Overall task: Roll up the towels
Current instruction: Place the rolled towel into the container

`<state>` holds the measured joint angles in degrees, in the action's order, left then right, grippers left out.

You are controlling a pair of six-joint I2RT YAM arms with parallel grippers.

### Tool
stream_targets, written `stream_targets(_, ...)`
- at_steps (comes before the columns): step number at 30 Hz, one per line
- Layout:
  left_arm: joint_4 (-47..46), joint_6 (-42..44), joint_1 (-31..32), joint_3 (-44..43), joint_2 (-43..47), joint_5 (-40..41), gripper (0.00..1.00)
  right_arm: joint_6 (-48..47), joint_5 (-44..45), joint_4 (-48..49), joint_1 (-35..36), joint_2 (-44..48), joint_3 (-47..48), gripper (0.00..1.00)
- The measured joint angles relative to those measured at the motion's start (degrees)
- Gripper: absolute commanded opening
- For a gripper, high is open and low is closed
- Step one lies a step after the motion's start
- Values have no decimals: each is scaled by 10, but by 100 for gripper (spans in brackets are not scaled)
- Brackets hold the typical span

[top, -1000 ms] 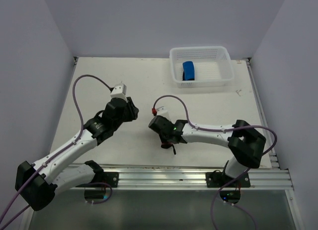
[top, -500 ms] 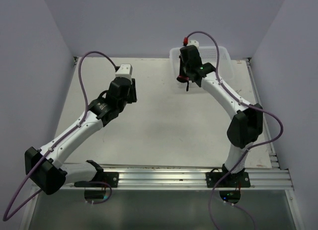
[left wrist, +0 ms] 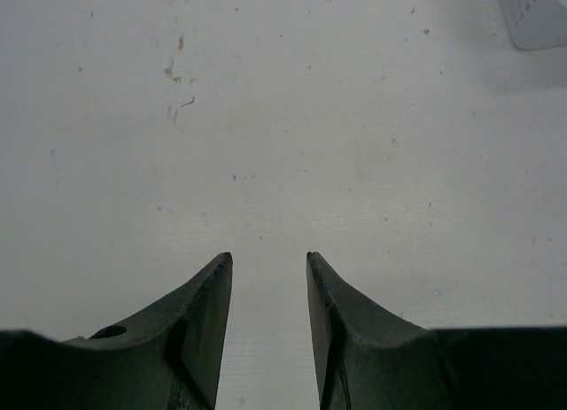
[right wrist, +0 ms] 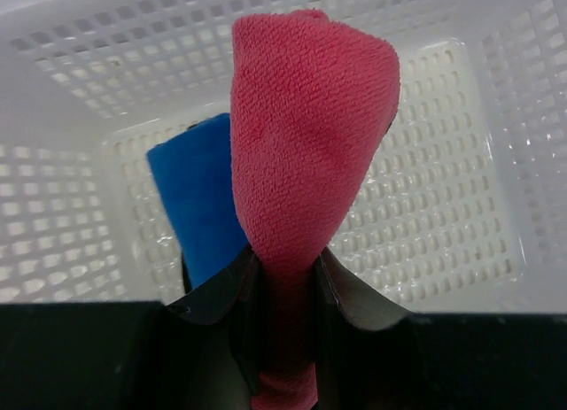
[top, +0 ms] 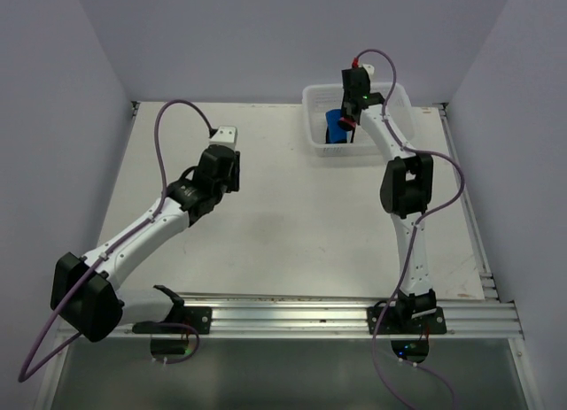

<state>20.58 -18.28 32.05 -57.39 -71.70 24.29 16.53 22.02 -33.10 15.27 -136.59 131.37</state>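
The pink-red towel (right wrist: pixel 306 162) is a short roll clamped at one end between the fingers of the right gripper (right wrist: pixel 288 261), its long axis running straight out from the jaws, free end pointing away from the wrist toward the floor of the white mesh basket (right wrist: pixel 71 206). Whether it touches the floor I cannot tell. Just beside it, partly hidden behind it, the blue towel (right wrist: pixel 199 206) lies rolled in the basket, lengthwise from the near wall toward the far one. The basket stands at the far right of the table (top: pixel 266 233). The left gripper (left wrist: pixel 269 261) hovers over bare tabletop, fingers narrowly parted, holding nothing. Two towels, one basket, two arms.
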Motion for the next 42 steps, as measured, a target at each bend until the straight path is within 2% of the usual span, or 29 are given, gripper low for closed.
stream_targets(10, -6, 1, -16, 1, -26, -35, 45, 0, -38, -17, -83, -66, 26, 0)
stream_targets(14, -11, 0, -17, 1, -30, -46, 45, -2, -57, -20, -92, -75, 25, 0)
stream_targets(17, -12, 1, -17, 1, -36, -50, 45, -5, -70, -21, -87, -86, 25, 4)
stream_targets(20, -13, 1, -18, 1, -40, -54, 45, -8, -81, -22, -81, -102, 25, 12)
stream_targets(21, -13, 0, -19, 1, -41, -55, 45, -10, -81, -21, -80, -106, 25, 22)
stream_targets(25, -13, 0, -20, 1, -46, -61, 45, -15, -83, -21, -78, -111, 35, 45)
stream_targets(30, -14, 1, -20, 1, -48, -64, 46, -17, -88, -24, -78, -112, 37, 54)
stream_targets(39, -17, 1, -20, 1, -48, -68, 47, -16, -91, -31, -78, -112, 37, 63)
stream_targets(42, -17, 1, -20, 1, -48, -68, 48, -12, -91, -34, -78, -112, 37, 71)
